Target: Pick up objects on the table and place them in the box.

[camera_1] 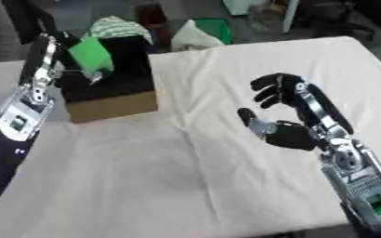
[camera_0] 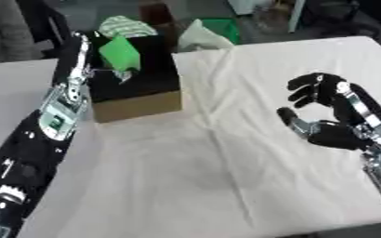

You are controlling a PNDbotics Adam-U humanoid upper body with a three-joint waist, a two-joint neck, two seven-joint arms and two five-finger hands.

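One broad table (camera_0: 226, 176) fills most of both views, draped in a white cloth that is creased in long folds running from the far edge toward the near one. Its surface near the middle and front carries nothing but wrinkles.

Next in size is the box (camera_0: 137, 104), standing on the table's far left part: cardboard-brown along its near wall, dark inside. Above its open top sits a bright green object (camera_0: 119, 53), block-like, tilted, held over the box mouth rather than resting on the table. The left arm reaches up along the box's left side, and the left hand (camera_0: 104, 72) is at that green object; its fingers are mostly hidden behind the object and against the dark interior, so whether they are curled round it cannot be told.

The right hand (camera_1: 287, 132) hovers over the cloth on the right, well apart from the box. Its fingers (camera_1: 267, 90) are curled over in a loose hook with the thumb held out below, and nothing lies between them.

Beyond the table's far edge, just behind the box, rests a striped green-and-white bundle (camera_0: 127, 25), and to its right a pale bag-like shape (camera_0: 200, 37) in front of a green container (camera_0: 225, 28). The floor behind is grey and dim, with dark furniture legs at the upper right.
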